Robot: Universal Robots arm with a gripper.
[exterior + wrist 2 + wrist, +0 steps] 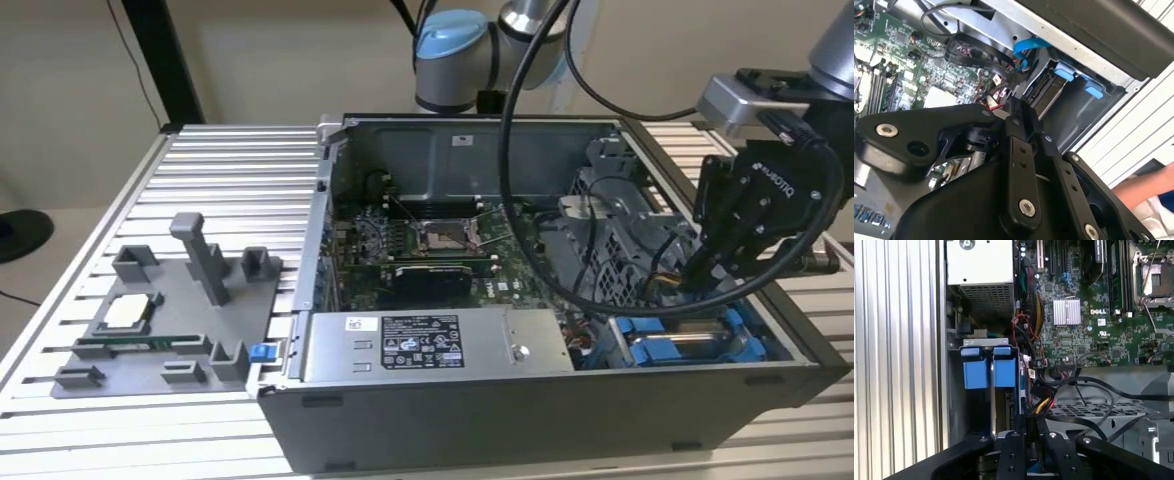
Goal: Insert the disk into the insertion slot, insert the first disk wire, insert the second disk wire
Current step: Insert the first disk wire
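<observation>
Black gripper [1031, 429] closed on the plug of a yellow-red-black disk wire [1043, 405], disk [691, 345] in blue frame seated in its slot, 6 o'clock of the fingertips in the exterior view, open computer case [534, 420] around

Shows the disk [687, 343], silver in a blue frame [654, 352], lodged in the slot [989, 342] at the case's [534, 420] corner, exterior view's right. Puts red, yellow and black wires [1043, 404] beside its blue tabs [1004, 372], pinched in the end effector [1030, 424].
</observation>
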